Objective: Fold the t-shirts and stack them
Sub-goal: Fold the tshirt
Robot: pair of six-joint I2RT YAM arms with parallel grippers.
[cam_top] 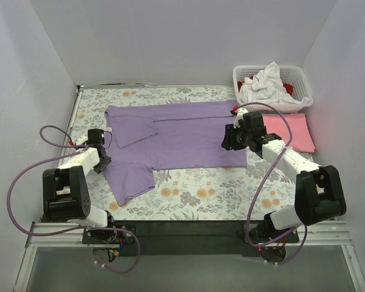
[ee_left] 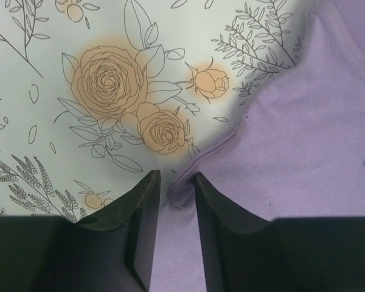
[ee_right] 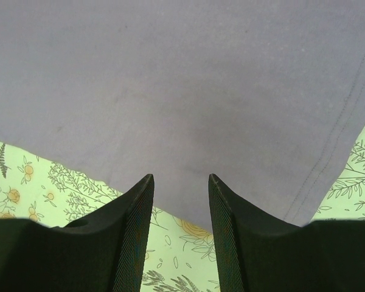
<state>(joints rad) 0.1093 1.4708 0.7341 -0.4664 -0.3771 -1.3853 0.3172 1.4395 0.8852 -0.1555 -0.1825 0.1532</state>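
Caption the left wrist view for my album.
Open left tool straddles the edge of a lavender-purple cotton t-shirt on floral-patterned cloth.

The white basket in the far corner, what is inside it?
A crumpled white t-shirt fills the basket, heaped above its rim. A bit of red fabric peeks out beneath it on the right. Whatever lies deeper is covered.

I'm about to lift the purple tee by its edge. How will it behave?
Probably floppy: the purple t-shirt lies flat with one sleeve folded over, so it should sag from any pinch point. It is likely light, since the fabric looks thin in the right wrist view. If pushed, it would probably bunch on the floral cloth rather than slide.
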